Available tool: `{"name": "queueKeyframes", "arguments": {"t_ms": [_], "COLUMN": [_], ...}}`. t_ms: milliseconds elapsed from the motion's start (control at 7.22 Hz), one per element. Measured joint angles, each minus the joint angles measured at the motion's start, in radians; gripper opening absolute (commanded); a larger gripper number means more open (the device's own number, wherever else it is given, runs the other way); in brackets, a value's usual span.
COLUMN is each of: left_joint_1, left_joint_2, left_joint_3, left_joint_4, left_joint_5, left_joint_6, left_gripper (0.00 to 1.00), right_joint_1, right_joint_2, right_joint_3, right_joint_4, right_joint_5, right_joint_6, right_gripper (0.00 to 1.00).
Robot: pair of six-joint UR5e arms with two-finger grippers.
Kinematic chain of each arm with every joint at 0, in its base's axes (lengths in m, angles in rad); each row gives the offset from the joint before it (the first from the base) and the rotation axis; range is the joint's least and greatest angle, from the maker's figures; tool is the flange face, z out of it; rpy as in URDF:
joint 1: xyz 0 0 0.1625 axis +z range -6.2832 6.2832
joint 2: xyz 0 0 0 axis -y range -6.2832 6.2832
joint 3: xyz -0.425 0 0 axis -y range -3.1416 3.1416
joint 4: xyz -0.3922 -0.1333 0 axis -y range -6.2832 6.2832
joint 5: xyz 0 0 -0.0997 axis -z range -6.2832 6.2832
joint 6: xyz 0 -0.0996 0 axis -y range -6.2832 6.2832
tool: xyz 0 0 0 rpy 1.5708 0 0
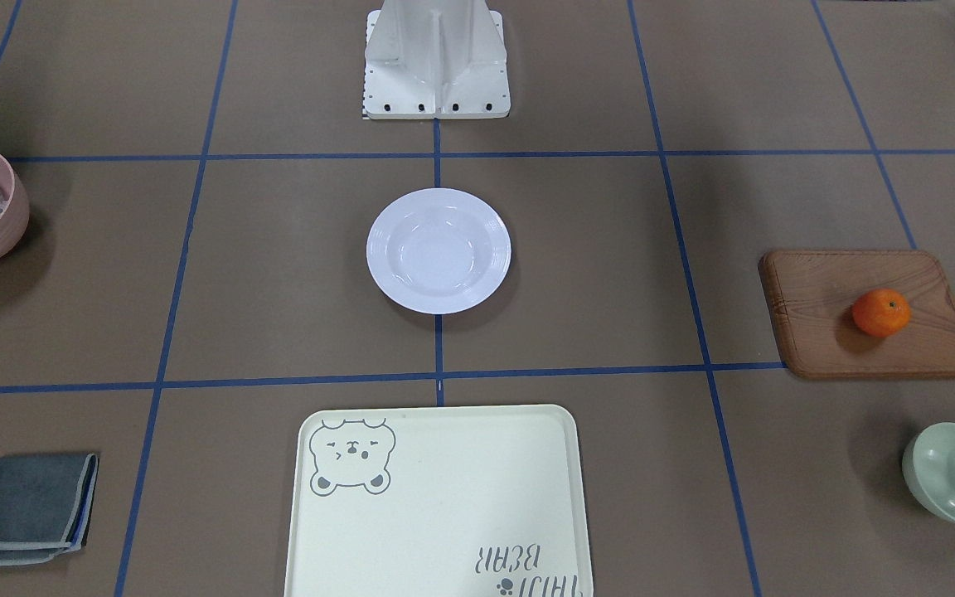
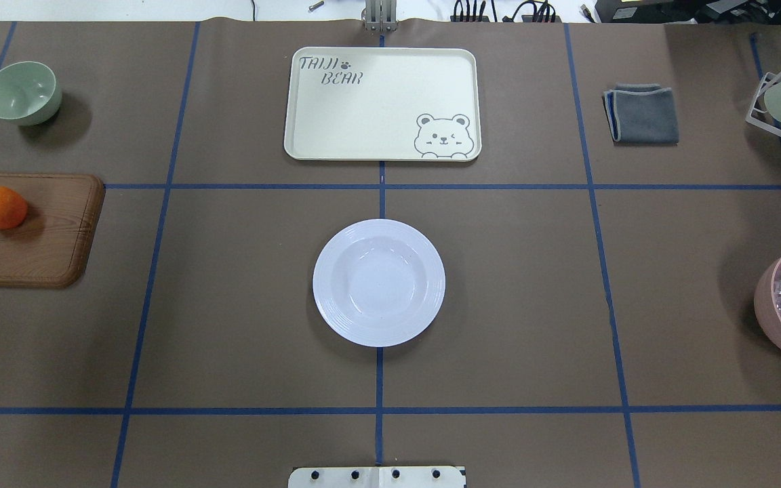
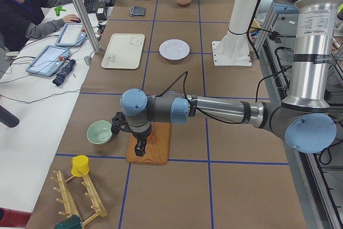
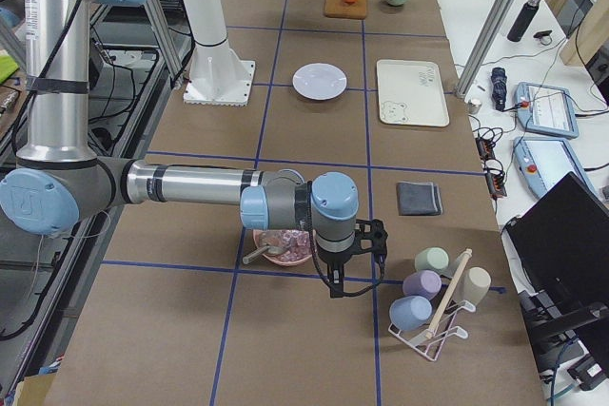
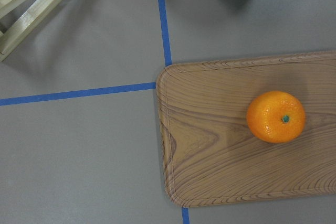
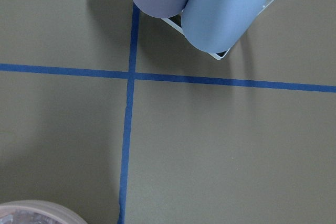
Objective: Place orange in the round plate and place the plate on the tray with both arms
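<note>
The orange [image 2: 0, 207] lies on a brown wooden board [image 2: 45, 237] at the table's left end and also shows in the left wrist view [image 5: 276, 117]. The white round plate [image 2: 378, 282] sits empty at the table's centre. Beyond it lies the cream tray [image 2: 363, 115] with the bear drawing, nothing on it. My left gripper [image 3: 140, 152] hangs over the board near the orange; it is wide open. My right gripper [image 4: 335, 284] hovers at the other end beside the pink bowl [image 4: 283, 246]; it is wide open too.
A mint-green bowl [image 2: 22, 91] stands beyond the board. A folded grey cloth [image 2: 643, 113] lies right of the tray. A wire rack of cups [image 4: 433, 306] and a wooden rack [image 3: 75, 202] stand at the table's ends. A person [image 3: 21, 14] sits at a side desk.
</note>
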Motion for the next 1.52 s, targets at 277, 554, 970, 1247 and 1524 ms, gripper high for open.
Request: {"name": "queueKeyframes", "arguments": {"t_ms": [277,554,970,1247,1524], "left_joint_1": [0.000,0.000,-0.008,-0.011,-0.011], "left_joint_2": [0.000,0.000,-0.033,-0.039,-0.045], "left_joint_3": [-0.006,-0.027,-0.056,-0.019,-0.003], "left_joint_4": [-0.001,-0.003,-0.094,-0.277,-0.347], "left_joint_5": [-0.001,0.000,0.007,0.037,0.047], "left_joint_6": [0.000,0.000,-0.005,-0.012,-0.018], "left_gripper": [1.00,1.00,1.00,1.00,0.99], "right_joint_1": [-0.002,-0.016,-0.039,-0.039,-0.039], "right_joint_2": [0.002,0.007,0.013,0.006,0.010], "right_joint_3": [0.003,0.020,0.055,0.031,0.036], "right_joint_4": [0.000,0.001,0.108,0.211,0.233], "right_joint_5": [0.002,0.001,0.000,0.016,0.054], "right_joint_6": [-0.002,-0.010,-0.001,0.013,0.017], "right_gripper": [1.00,1.00,1.00,1.00,1.00]}}
